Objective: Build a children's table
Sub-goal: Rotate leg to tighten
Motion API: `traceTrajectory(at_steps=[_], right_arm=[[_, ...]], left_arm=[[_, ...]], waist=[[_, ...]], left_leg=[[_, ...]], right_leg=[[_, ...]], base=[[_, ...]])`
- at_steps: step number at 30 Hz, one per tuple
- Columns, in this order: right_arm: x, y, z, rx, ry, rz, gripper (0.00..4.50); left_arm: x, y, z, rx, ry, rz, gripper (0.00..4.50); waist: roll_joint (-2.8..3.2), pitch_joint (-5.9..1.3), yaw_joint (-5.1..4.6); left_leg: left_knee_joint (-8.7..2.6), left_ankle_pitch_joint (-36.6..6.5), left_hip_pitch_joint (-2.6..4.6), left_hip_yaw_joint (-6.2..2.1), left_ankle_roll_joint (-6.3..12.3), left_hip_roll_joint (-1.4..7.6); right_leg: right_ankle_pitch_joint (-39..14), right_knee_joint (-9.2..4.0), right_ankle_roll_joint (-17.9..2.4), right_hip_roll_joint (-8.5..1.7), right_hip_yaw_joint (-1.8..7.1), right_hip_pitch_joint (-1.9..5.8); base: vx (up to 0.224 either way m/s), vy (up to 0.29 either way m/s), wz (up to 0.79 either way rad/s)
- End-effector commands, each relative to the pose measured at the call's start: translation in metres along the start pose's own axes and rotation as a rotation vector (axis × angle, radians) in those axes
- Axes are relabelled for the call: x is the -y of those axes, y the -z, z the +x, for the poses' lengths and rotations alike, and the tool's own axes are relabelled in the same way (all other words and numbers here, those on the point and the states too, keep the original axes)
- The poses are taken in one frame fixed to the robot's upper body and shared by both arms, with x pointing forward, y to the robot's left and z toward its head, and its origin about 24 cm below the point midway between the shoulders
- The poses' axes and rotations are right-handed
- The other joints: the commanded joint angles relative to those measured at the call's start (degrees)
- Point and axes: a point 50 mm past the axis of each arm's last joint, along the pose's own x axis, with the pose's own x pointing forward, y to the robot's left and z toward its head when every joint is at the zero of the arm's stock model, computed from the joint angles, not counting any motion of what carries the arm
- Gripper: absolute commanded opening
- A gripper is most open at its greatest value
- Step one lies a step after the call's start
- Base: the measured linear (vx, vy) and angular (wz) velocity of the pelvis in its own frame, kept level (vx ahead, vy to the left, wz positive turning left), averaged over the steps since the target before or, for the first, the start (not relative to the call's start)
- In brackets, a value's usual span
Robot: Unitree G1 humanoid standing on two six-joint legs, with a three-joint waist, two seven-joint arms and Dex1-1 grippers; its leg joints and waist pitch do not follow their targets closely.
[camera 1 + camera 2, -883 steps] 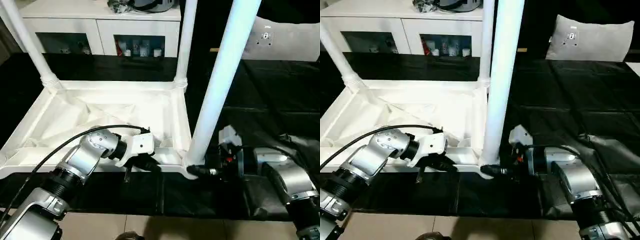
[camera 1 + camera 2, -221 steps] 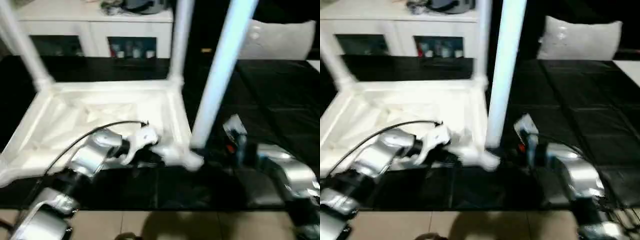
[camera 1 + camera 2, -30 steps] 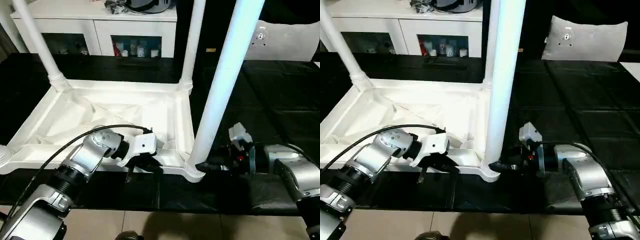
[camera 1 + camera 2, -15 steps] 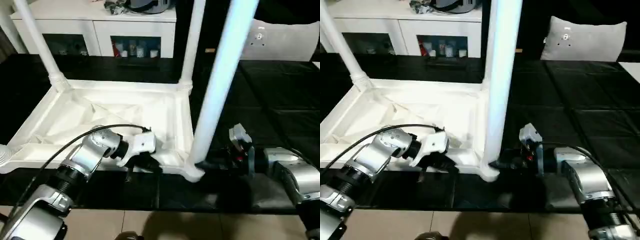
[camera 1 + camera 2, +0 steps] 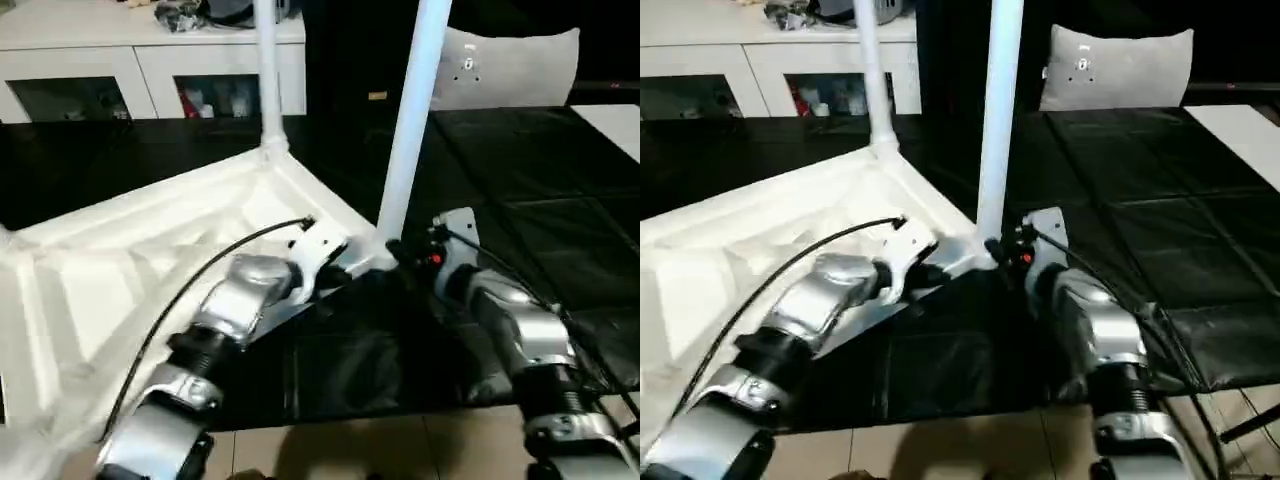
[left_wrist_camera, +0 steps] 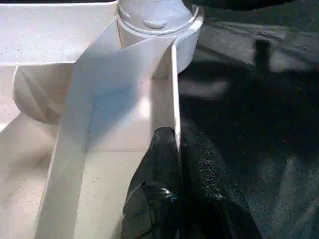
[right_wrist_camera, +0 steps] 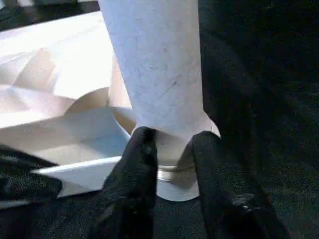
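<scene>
**Tabletop swung round; right jaws drawn in on the near leg**

Compared with a second ago, the inverted top (image 5: 120, 270) lies turned on the black work table (image 5: 1120, 190): its near corner now points toward the right gripper (image 7: 172, 144), and the far leg (image 5: 268, 70) stands left of the near leg (image 5: 410, 110). The right jaws, wider then, have narrowed and now sit either side of the near leg's base, at the corner socket (image 7: 172, 172). Whether they press it cannot be told

Judgement: the top is being re-oriented; two legs stand fitted here

The left gripper (image 6: 174, 149) is shut on the top's rim wall, pinched between its fingers, the socket just ahead. Both forearms reach forward and converge on this corner, wrists angled inward
</scene>
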Motion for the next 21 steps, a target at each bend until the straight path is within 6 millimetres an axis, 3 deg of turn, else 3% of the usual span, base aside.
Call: traceTrajectory(at_steps=[1,4,7,10,13,14,21], right_arm=[[-0.002,-0.001,0.006,-0.004,0.024,-0.008,0.76],[0.001,-0.002,0.003,0.006,0.023,-0.02,0.64],[0.007,-0.003,-0.003,0.015,0.031,-0.057,0.58],[0.015,-0.006,-0.011,0.047,0.008,-0.051,0.86],[0.026,-0.012,-0.025,0.071,-0.047,-0.07,0.99],[0.027,-0.015,-0.032,0.069,-0.109,-0.098,1.23],[0.026,-0.019,-0.052,-0.003,-0.336,-0.19,1.77]], left_arm=[[0.023,-0.016,0.01,0.059,0.117,0.024,0.0],[0.016,-0.011,0.007,0.032,0.079,0.042,0.0],[0.008,-0.006,0.004,0.009,0.044,0.056,0.0],[0.001,-0.001,0.0,-0.01,0.02,0.075,0.0],[-0.005,0.005,-0.007,-0.03,0.025,0.109,0.0],[-0.007,0.008,-0.01,-0.04,0.046,0.129,0.0],[-0.008,0.015,-0.021,-0.076,0.164,0.213,0.0]], waist=[[-0.68,-4.04,0.75],[-0.58,-4.1,0.81],[-0.44,-3.88,0.77],[-0.47,-3.78,0.85],[-0.53,-3.79,1.64],[-0.65,-3.73,1.87],[-0.66,-3.63,2.37]], left_leg=[[-3.98,-8.4,0.17,-2.75,3.88,5.04],[-3.84,-7.09,0.09,-2.65,4.89,4.96],[-3.97,-8.68,0.29,-2.64,4.82,5.09],[-4.02,-10.32,0.39,-2.64,4.12,5.04],[-4.02,-10.41,0.56,-2.57,4.34,5.1],[-4.04,-10.21,0.54,-2.52,4.51,5.14],[-4.12,-11.23,0.58,-2.67,4.62,5.33]], right_leg=[[-15.9,-4.05,-10.59,-5.39,3.74,3.2],[-13.26,-3.78,-11.66,-5.42,3.71,3.4],[-14.82,-4.1,-11.62,-5.27,3.63,3.25],[-17.69,-4.45,-10.89,-5.41,3.66,3.29],[-18.22,-4.52,-10.09,-5.33,3.73,3.27],[-18.12,-4.48,-9.91,-5.29,3.77,3.22],[-19.9,-4.57,-9.69,-5.42,3.74,3.24]], base=[[0.0,0.0,0.0],[0.0,0.0,0.0],[0.0,0.0,0.0],[0.0,0.0,0.0],[0.0,0.0,0.0],[0.0,0.0,0.0],[0.0,0.0,0.0]])
